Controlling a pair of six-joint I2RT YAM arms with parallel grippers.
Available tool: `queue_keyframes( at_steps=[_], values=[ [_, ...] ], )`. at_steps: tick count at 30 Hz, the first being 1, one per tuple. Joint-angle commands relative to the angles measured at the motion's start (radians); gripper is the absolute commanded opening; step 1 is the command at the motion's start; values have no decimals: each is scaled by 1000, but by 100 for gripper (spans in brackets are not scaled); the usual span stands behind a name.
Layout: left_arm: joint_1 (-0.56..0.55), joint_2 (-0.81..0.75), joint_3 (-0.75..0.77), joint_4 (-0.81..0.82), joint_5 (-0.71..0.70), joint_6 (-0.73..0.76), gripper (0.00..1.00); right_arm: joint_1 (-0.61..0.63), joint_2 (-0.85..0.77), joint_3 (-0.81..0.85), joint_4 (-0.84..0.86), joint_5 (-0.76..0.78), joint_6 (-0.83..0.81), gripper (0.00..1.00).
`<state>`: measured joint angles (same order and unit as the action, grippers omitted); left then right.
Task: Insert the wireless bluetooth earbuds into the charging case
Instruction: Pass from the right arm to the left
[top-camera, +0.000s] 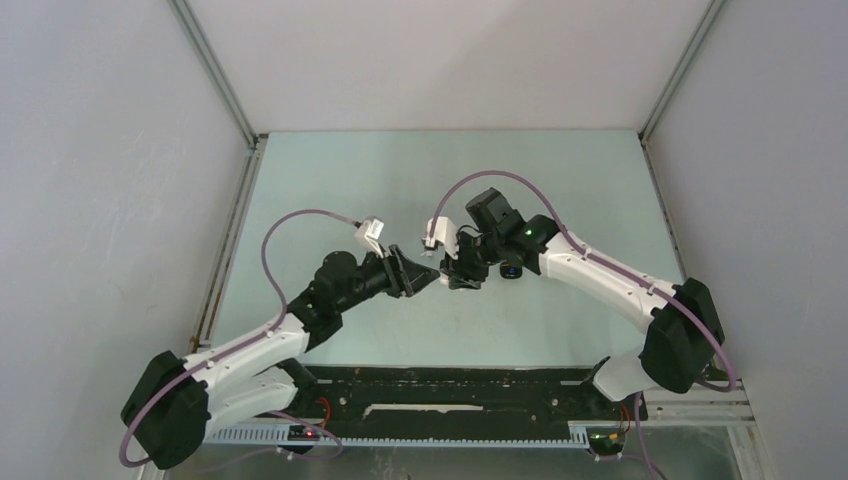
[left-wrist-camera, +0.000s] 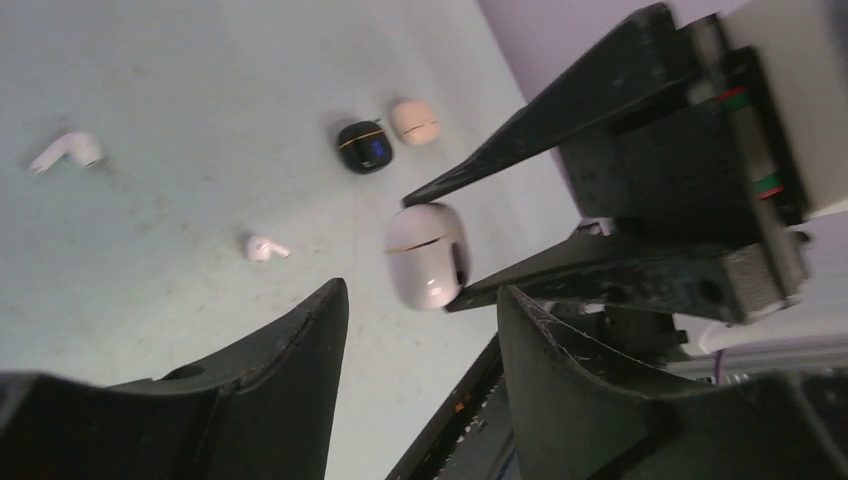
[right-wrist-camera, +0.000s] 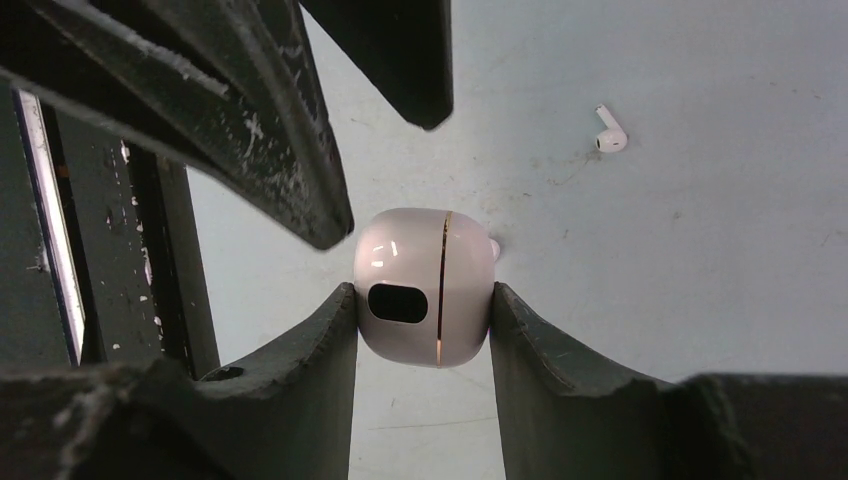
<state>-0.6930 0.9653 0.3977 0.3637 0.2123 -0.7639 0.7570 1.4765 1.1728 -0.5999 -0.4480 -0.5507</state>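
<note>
While the right end effector (right-wrist-camera: 422, 305) clamps the glossy pebble-shaped case (right-wrist-camera: 440, 255), the left end effector (left-wrist-camera: 421, 298) gapes. At its two o'clock lies a stemmed earbud (right-wrist-camera: 608, 134).

The charging case (right-wrist-camera: 425, 288) is a glossy pinkish-white pebble with a thin gold seam and a dark oval window. Its lid is shut, and the right gripper (right-wrist-camera: 423, 305) pinches it by the sides near mid-table. One white stemmed earbud (left-wrist-camera: 265, 247) lies on its side on the table (left-wrist-camera: 200, 80) near the case. A second white earbud (left-wrist-camera: 65, 150) lies well apart from it.
</note>
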Motion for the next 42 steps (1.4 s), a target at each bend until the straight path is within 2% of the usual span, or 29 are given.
queue_keyframes(
  at_steps=[1,5,11,17,20,25,32,34,36,39,42],
  values=[
    [15,54,49,117,119,-55,60,-2,-37,-9,43,-30,-15,30],
    [23,128,70,129,162,-91,55,3,-48,-15,46,-50,-19,30],
    [38,172,93,106,180,-110,54,3,-78,-31,66,-54,-20,30],
    [54,238,78,231,269,-174,50,2,-86,-39,68,-63,-25,30],
    [57,267,72,286,300,-203,43,3,-80,-39,69,-58,-24,31],
    [57,287,89,283,330,-204,39,1,-77,-39,79,-39,-20,31],
    [56,326,111,276,374,-210,38,-2,-78,-40,86,-34,-22,32],
    [57,332,112,290,382,-215,33,-2,-78,-40,83,-35,-22,33],
    [58,337,110,305,391,-216,26,-3,-76,-39,80,-42,-22,37],
    [57,340,97,351,400,-201,14,-25,-81,-39,66,-97,-13,47],
    [56,314,45,427,377,-140,8,-115,-119,-40,32,-274,25,58]
  ],
)
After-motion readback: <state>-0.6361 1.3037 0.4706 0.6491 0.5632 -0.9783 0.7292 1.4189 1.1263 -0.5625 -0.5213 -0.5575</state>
